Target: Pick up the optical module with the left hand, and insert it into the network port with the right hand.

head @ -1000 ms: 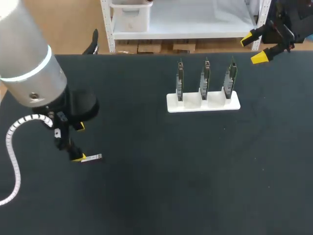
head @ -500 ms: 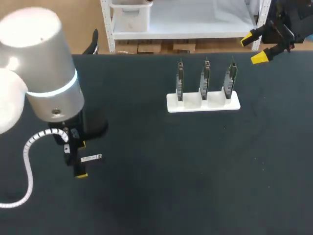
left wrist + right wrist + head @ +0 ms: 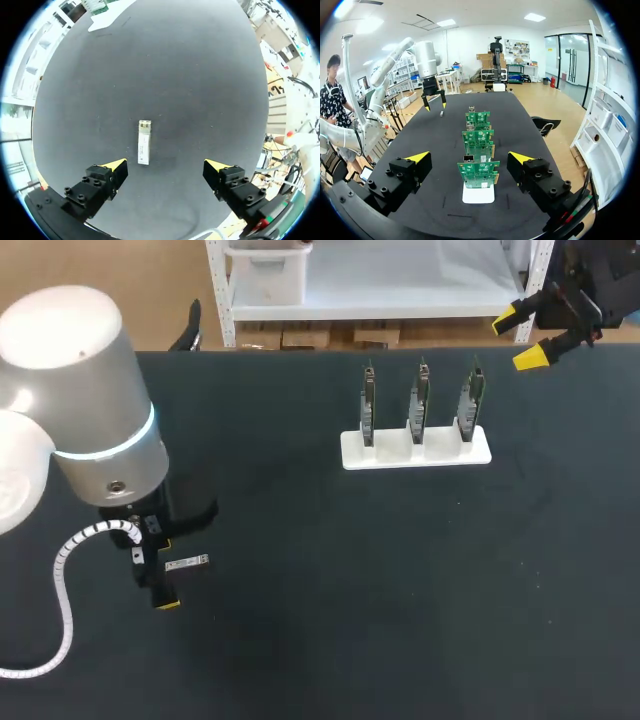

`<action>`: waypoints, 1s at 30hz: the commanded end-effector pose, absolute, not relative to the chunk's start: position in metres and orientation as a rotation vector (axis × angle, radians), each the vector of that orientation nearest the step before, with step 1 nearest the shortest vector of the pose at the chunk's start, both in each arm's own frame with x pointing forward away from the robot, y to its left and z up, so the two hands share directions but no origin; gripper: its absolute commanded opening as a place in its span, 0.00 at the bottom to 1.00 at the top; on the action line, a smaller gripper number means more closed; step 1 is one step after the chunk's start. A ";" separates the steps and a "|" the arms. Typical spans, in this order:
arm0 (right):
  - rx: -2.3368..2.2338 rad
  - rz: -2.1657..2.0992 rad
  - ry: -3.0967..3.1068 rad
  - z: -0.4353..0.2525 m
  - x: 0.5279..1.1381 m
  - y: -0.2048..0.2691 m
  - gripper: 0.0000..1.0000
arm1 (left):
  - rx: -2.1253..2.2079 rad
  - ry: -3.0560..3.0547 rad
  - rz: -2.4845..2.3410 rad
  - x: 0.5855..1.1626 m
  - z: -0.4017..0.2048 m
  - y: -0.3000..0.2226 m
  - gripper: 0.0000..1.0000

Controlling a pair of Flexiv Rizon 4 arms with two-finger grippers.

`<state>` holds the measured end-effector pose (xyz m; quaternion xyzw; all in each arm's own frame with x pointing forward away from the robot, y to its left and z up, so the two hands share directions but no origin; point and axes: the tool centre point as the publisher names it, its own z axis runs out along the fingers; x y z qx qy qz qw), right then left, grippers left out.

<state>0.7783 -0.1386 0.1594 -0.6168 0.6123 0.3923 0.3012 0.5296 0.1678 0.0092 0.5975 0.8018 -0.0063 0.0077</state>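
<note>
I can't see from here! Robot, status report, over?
Left gripper open over table. Module lying flat just ahead of its fingers, not gripped. Right gripper open, off beyond the boards. Nothing seen blocking.

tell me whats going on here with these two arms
The left hand hovers open over the optical module, which lies flat on the black table, not yet gripped. The right hand hangs open at the far edge, behind the white stand holding three circuit boards. Nothing is inserted yet.
</note>
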 end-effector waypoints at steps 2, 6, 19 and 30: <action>-1.634 1.032 1.625 0.159 0.775 -0.138 1.00 | 1.894 2.476 -0.026 0.536 0.004 0.170 1.00; -1.634 1.032 1.625 0.159 0.775 -0.138 1.00 | 1.931 2.441 -0.059 0.544 0.001 0.171 1.00; -1.634 1.032 1.625 0.159 0.775 -0.138 1.00 | 2.034 2.388 -0.091 0.556 0.000 0.164 1.00; -1.634 1.032 1.625 0.159 0.775 -0.138 1.00 | 2.036 2.424 -0.127 0.545 -0.009 0.154 1.00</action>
